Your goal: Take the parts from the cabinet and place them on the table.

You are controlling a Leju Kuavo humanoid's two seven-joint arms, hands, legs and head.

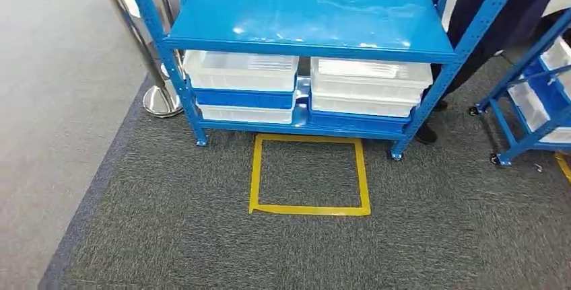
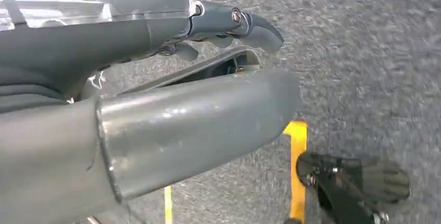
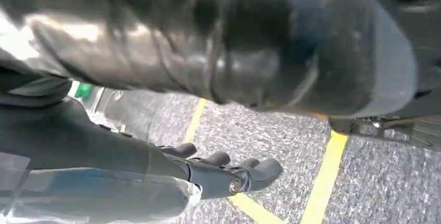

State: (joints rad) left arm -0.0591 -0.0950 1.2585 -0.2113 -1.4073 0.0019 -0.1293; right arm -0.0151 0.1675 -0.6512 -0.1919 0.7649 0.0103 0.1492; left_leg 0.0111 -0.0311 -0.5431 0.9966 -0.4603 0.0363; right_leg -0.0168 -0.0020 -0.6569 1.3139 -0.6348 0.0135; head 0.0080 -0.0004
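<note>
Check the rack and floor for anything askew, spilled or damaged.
Nothing stands out. The blue rack stands square, its white bins sit level on the lower shelf, and the yellow tape square on the carpet is whole. Both hands hang empty: left hand, right hand.

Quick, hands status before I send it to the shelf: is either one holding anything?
Left hand: holds nothing, fingers apart, hanging over the carpet.
Right hand: holds nothing, fingers loosely extended, hanging over the yellow tape.

Bright even light, glare on shelf top [image 1: 310,17], blurred wrist views
</note>
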